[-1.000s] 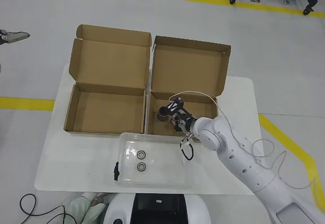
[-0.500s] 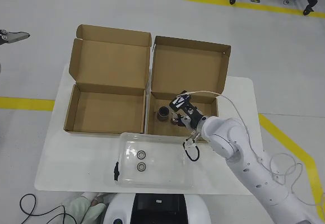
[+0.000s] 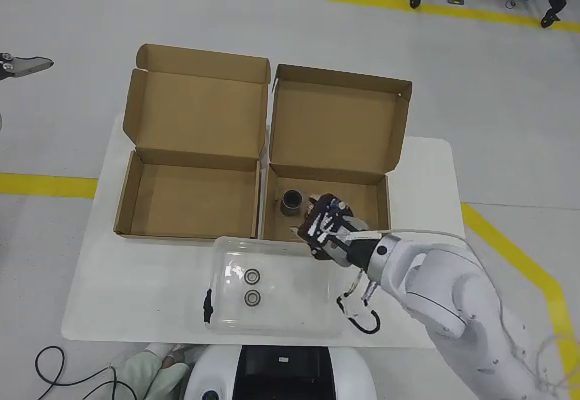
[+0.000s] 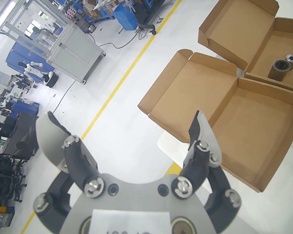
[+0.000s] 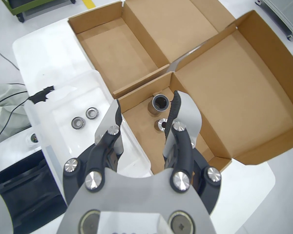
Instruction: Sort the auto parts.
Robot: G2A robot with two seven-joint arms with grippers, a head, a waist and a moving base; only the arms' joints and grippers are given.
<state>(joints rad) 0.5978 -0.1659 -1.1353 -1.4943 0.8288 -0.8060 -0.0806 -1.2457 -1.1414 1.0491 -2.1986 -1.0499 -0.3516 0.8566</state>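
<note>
One white counter (image 3: pixel 425 180) carries everything. Ahead of the right tool (image 5: pixel 146 98) two open brown cardboard boxes stand side by side. The left box (image 3: pixel 190 200) is bare. The right box (image 3: pixel 365 200) lies under the tool, which hangs partly open and empty above that box's near wall. Across that wall, to the tool's left and nearer the robot, sits a clear plastic tray (image 3: pixel 290 300).

Just past the fingertips, in the right box, a dark steel sleeve (image 5: pixel 159 103) stands bore up with a small silver bushing (image 5: pixel 160 124) just beside it. Two small silver bearing rings (image 5: pixel 78 122) (image 5: pixel 90 113) lie flat in the tray, just beside each other and apart from its walls.

They look like the next pick, and the right tool is far nearer. The left tool (image 4: pixel 123 115), wide open and also empty, hangs off the counter beyond the left box. Rings have no long axis, so any wrist angle should serve, though closing on one may nudge its neighbour.
</note>
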